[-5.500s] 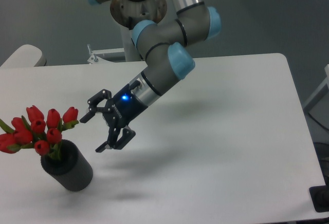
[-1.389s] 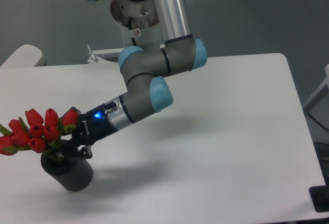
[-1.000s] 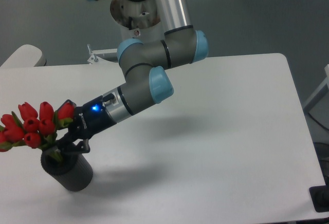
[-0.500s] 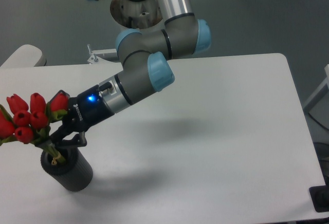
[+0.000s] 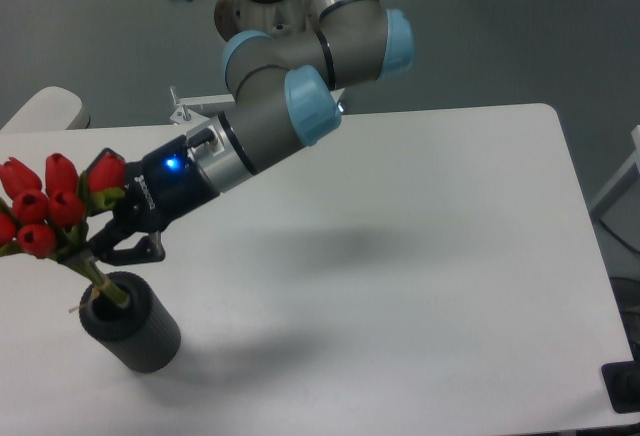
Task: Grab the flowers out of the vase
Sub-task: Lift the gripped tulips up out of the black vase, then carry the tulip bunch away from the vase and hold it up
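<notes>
The flowers [image 5: 45, 204], a bunch of red tulip buds on green stems, hang at the far left, raised above the vase [image 5: 131, 321]. The stems' lower ends still reach into the vase's round hole. My gripper [image 5: 103, 248] is shut on the stems just under the buds, a little above the vase's rim. The vase is a short dark ribbed cylinder standing upright near the table's front left. Some buds are cut off by the left frame edge.
The white table [image 5: 400, 256] spreads to the right of the vase. The arm's base [image 5: 270, 16] stands at the back behind the table edge. A pale rounded object [image 5: 40, 111] sits at the far left beyond the table.
My gripper closed on the flower stems at the vase and has since lifted up and left, drawing the bunch most of the way out of the vase. The vase stayed put.
</notes>
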